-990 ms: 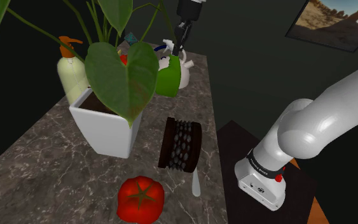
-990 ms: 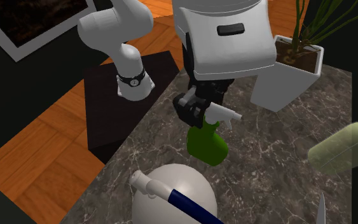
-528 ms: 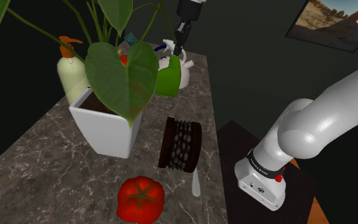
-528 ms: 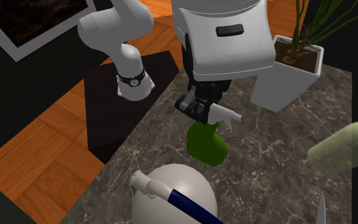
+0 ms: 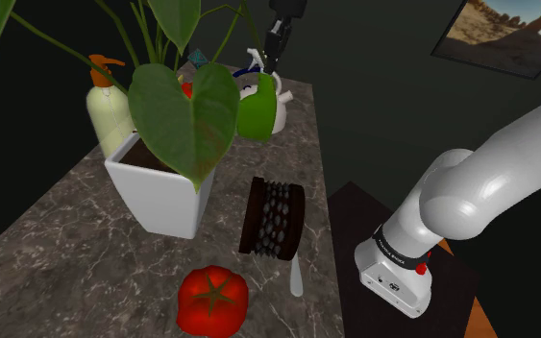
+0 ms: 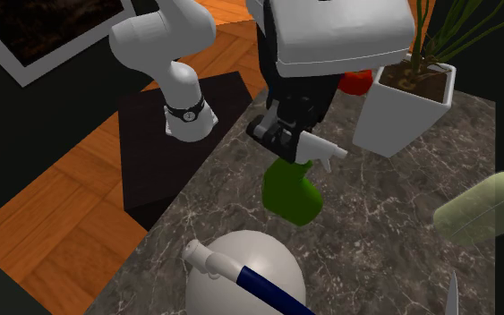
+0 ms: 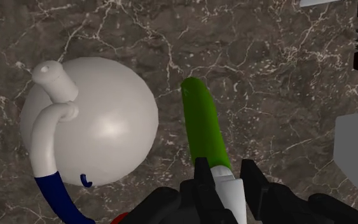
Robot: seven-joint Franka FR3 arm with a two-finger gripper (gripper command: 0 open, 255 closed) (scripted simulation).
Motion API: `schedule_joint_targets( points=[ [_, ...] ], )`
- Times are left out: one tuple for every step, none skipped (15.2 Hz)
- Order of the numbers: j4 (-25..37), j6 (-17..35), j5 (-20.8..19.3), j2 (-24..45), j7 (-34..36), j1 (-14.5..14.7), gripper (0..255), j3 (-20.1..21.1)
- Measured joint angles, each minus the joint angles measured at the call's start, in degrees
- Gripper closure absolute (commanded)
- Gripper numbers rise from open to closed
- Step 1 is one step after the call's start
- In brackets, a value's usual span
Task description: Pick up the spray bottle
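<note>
The spray bottle has a green body (image 6: 292, 190) and a white trigger head (image 6: 318, 153). My black gripper (image 6: 282, 138) is shut on the head from above, and the body hangs below it, slightly tilted, its base just above the marble counter (image 6: 375, 224). In the wrist view the fingers (image 7: 201, 177) clasp the white head (image 7: 229, 193), with the green body (image 7: 204, 124) stretching away from them. In the shoulder view the gripper (image 5: 272, 53) holds the bottle (image 5: 256, 113) at the counter's far end, behind the plant's leaves.
A round white teapot (image 7: 104, 121) with a blue-tipped handle stands close beside the bottle. A white planter (image 5: 162, 192), a pale soap dispenser (image 5: 107, 104), a dark ribbed roll (image 5: 274, 219) and a tomato (image 5: 212, 300) share the counter. The arm's stand (image 5: 403, 240) adjoins the counter's edge.
The gripper has risen with the spray bottle clasped in it. The bottle has come up a little from the counter and tilted slightly.
</note>
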Motion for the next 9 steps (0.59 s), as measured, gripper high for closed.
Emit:
schedule_joint_targets(
  points=[
    [0.91, -0.77, -0.04, 0.14, -0.04, -0.04, 255, -0.07],
    [1.72, -1.58, -0.05, 0.14, 0.08, -0.03, 255, -0.05],
    [2.68, -2.24, -0.07, 0.43, 0.15, -0.03, 255, -0.04],
    [3.63, -3.06, -0.11, 0.58, 0.11, -0.07, 255, -0.12],
    [4.36, -3.65, -0.13, 0.71, 0.15, -0.08, 255, -0.13],
    [5.3, -4.49, -0.16, 0.83, 0.1, -0.13, 255, -0.22],
    [6.23, -5.33, -0.17, 0.9, 0.22, -0.11, 255, -0.2],
    [7.05, -6.15, -0.19, 0.9, 0.24, -0.12, 255, -0.23],
    [8.24, -7.06, -0.2, 1.17, 0.36, -0.11, 255, -0.21]
  ],
)
